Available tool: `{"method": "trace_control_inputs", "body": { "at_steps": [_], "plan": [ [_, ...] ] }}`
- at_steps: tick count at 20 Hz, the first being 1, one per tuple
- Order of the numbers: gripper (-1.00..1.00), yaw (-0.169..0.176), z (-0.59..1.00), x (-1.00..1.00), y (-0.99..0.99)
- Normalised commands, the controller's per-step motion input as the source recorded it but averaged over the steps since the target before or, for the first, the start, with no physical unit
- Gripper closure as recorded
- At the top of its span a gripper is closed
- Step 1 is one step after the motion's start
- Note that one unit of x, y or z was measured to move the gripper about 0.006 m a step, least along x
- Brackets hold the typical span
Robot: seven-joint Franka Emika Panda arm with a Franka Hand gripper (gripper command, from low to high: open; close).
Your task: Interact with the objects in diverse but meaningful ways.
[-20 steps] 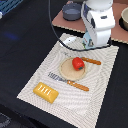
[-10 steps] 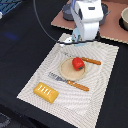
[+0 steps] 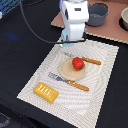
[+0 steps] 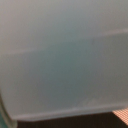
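Observation:
In the exterior view, a red round fruit (image 3: pixel 78 63) rests on a round tan plate (image 3: pixel 70 71) in the middle of the striped placemat (image 3: pixel 102 95). An orange-handled knife (image 3: pixel 91 61) lies just behind the plate. In front of the plate lies an orange-handled fork (image 3: pixel 74 84). A yellow-orange ridged block (image 3: pixel 45 91) sits near the mat's front left corner. My gripper (image 3: pixel 68 45) hangs low over the mat's back edge, behind and left of the plate; its fingers are too blurred to read. A blurred pale grey-blue surface (image 4: pixel 60 55) fills the wrist view, and I cannot tell what it is.
A grey pot (image 3: pixel 97 13) stands on a pinkish mat (image 3: pixel 107 32) behind the placemat. Another round vessel (image 3: pixel 124 18) is at the exterior view's right edge. The dark tabletop (image 3: pixel 20 55) surrounds the mats.
The arm has moved toward the exterior view's left along the placemat's back edge. The fruit, plate, cutlery and block have stayed put.

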Motion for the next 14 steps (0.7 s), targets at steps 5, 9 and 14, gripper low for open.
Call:
{"method": "trace_control_inputs", "body": {
  "at_steps": [5,9,14],
  "plan": [
    [1.00,-0.016,-0.17,-0.66,-0.65],
    [1.00,-0.036,-0.22,-0.61,-0.66],
    [1.00,-0.023,-0.41,-0.61,-0.26]
  ]
}}
